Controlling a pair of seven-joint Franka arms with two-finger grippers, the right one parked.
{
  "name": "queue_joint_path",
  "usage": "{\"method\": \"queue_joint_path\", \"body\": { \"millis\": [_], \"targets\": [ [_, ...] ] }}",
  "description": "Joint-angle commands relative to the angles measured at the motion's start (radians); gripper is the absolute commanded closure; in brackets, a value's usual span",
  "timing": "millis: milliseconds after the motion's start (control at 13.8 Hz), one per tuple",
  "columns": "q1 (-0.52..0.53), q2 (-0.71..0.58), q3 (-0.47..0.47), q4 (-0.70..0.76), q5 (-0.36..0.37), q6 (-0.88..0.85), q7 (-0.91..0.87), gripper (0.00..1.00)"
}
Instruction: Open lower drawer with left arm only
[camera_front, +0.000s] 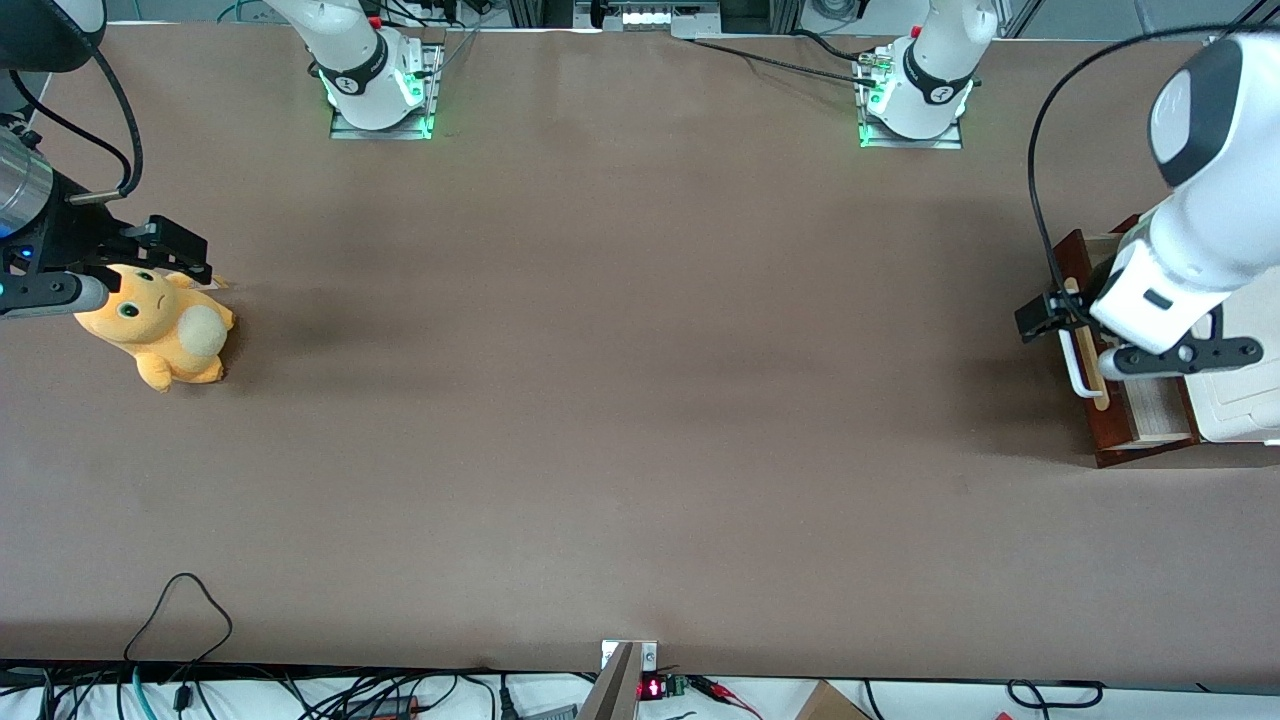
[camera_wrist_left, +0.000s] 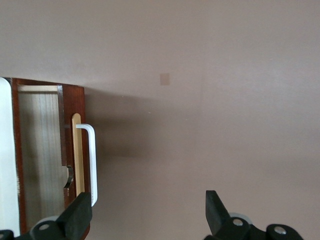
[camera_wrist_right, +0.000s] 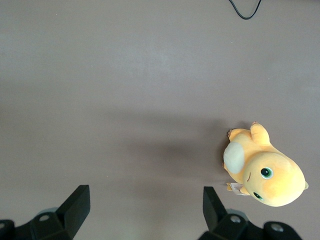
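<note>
The lower drawer (camera_front: 1092, 430) stands pulled partway out of the white cabinet (camera_front: 1240, 400) at the working arm's end of the table, and its pale wood inside (camera_front: 1155, 410) shows. Its white bar handle (camera_front: 1073, 365) lies on a pale strip on the dark reddish-brown front. The left arm (camera_front: 1190, 260) reaches over the drawer, and its black gripper (camera_front: 1042, 316) hovers above the handle's end farther from the front camera. In the left wrist view the gripper (camera_wrist_left: 148, 215) is open and holds nothing. One fingertip (camera_wrist_left: 80, 212) is beside the end of the handle (camera_wrist_left: 93, 160), above the drawer front (camera_wrist_left: 74, 100).
An orange plush toy (camera_front: 160, 325) lies toward the parked arm's end of the table, also seen as the plush toy (camera_wrist_right: 265, 172) in the right wrist view. Brown tabletop (camera_front: 640, 400) stretches in front of the drawer. A small tan mark (camera_wrist_left: 164, 79) is on the table.
</note>
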Motion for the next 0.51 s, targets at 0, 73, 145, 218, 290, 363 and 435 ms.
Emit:
{"method": "queue_joint_path", "body": {
  "millis": [0, 73, 145, 218, 290, 363, 435],
  "targets": [
    [-0.007, -0.046, 0.01, -0.022, -0.064, -0.01, 0.046, 0.0],
    [-0.007, -0.046, 0.025, -0.02, -0.078, -0.012, 0.048, 0.0],
    [-0.008, -0.046, 0.028, -0.019, -0.076, -0.018, 0.052, 0.0],
    [-0.008, -0.046, 0.028, -0.019, -0.078, -0.019, 0.067, 0.0],
    [-0.008, -0.046, 0.03, -0.017, -0.078, -0.019, 0.074, 0.0],
    [-0.008, -0.046, 0.03, -0.014, -0.078, -0.019, 0.074, 0.0],
    [-0.01, -0.046, 0.03, -0.011, -0.078, -0.024, 0.072, 0.0]
  ]
}}
